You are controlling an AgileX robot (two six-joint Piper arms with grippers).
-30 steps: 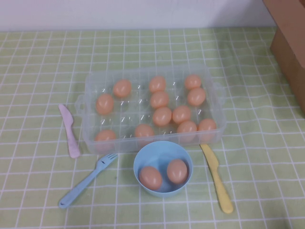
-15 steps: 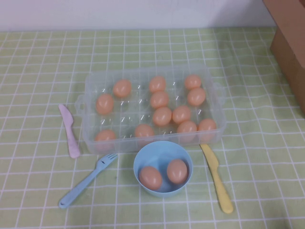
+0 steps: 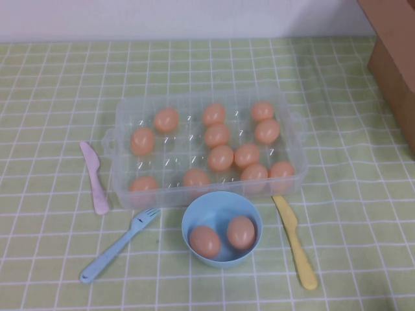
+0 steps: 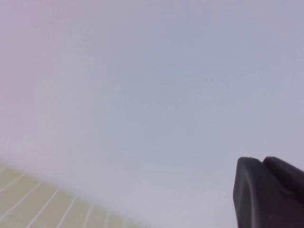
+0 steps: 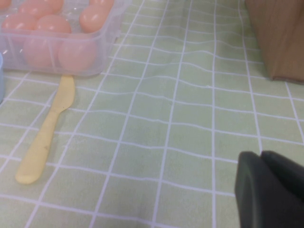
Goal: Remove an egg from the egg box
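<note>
The clear plastic egg box [image 3: 120,123] stands mid-table with several orange-tan eggs in its cells, one of them at the middle [image 3: 220,157]. Neither arm shows in the high view. My left gripper [image 4: 261,163] is shut and empty, facing a blank white wall with only a strip of tablecloth in view. My right gripper [image 5: 260,156] is shut and empty, low over the cloth to the right of the egg box; the box's corner [image 5: 108,42] with eggs inside shows in the right wrist view.
A round light-blue bowl [image 3: 189,220] with two eggs sits in front of the box. A yellow knife [image 3: 295,243] lies to its right, and it also shows in the right wrist view [image 5: 45,135]. A blue fork [image 3: 118,245] and pink knife [image 3: 94,176] lie left. A brown cardboard box [image 3: 395,58] stands far right.
</note>
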